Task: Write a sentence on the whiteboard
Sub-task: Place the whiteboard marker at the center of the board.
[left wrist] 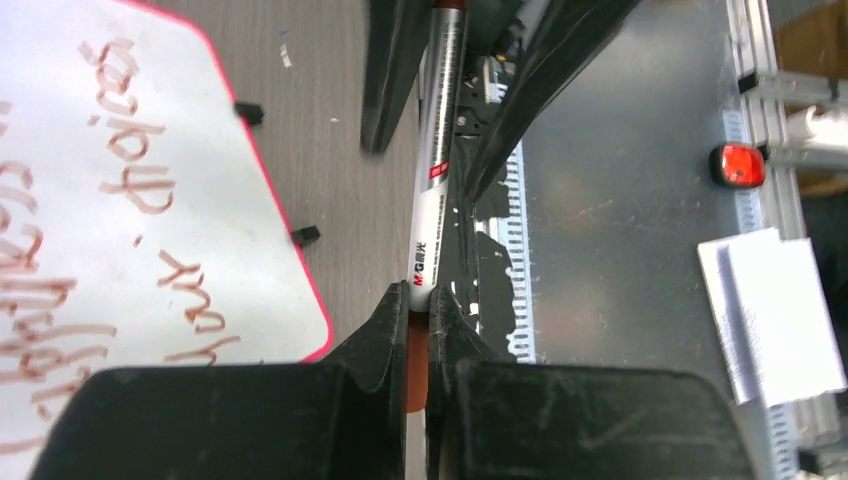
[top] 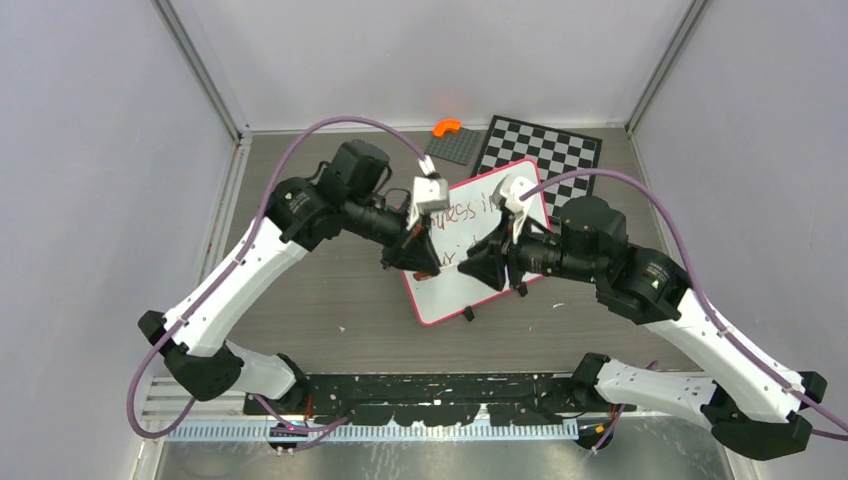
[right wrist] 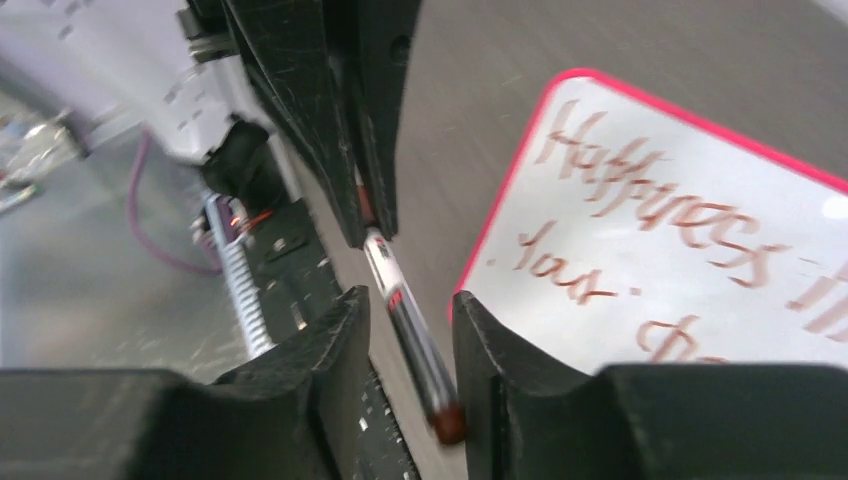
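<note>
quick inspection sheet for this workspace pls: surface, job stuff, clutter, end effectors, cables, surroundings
surface: grey-brown wood-grain table, a few white specks.
job's things: whiteboard lies flat mid-table; sentence on it in red-brown, two lines; marker spans between the two end effectors, off the board.
clutter: chessboard behind the whiteboard; grey plate with an orange piece at its far edge.
grippers: left end effector shut on one end of the marker; right end effector open, gaps either side of the barrel.
cables: one purple cable loops above each arm.
surroundings: pale walls, metal frame posts, red button on the metal base.
</note>
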Action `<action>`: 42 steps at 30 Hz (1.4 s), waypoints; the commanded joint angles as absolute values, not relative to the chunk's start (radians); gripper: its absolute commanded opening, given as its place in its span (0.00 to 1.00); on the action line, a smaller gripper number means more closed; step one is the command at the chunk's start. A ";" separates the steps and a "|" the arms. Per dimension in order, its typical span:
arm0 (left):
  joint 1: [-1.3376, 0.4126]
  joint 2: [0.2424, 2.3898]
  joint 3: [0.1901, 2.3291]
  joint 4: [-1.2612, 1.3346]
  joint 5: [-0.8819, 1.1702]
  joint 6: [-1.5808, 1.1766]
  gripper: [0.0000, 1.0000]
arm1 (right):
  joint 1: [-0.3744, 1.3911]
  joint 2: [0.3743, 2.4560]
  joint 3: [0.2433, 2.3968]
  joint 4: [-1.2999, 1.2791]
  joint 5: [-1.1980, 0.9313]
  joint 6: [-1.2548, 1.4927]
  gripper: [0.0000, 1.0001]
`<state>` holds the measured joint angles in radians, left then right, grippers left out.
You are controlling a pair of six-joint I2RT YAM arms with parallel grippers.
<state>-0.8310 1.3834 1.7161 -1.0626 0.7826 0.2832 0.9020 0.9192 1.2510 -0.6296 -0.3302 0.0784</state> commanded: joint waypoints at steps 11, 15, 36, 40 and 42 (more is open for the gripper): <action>-0.250 1.379 1.600 -0.818 0.850 -0.156 0.00 | 0.545 1.240 1.737 -0.948 -0.189 0.059 0.54; -0.100 1.413 1.600 -0.855 0.742 -0.108 0.00 | 0.378 1.336 1.832 -1.040 -0.265 0.013 0.55; 0.136 1.464 1.117 -0.775 0.230 0.287 0.02 | -0.226 1.309 1.307 -0.906 -0.341 -0.274 0.73; 0.135 1.518 1.081 -0.743 0.224 0.289 0.03 | -0.228 1.309 1.212 -0.840 -0.294 -0.280 0.74; 0.136 1.545 1.072 -0.732 0.225 0.290 0.05 | -0.228 1.320 1.193 -0.832 -0.295 -0.281 0.72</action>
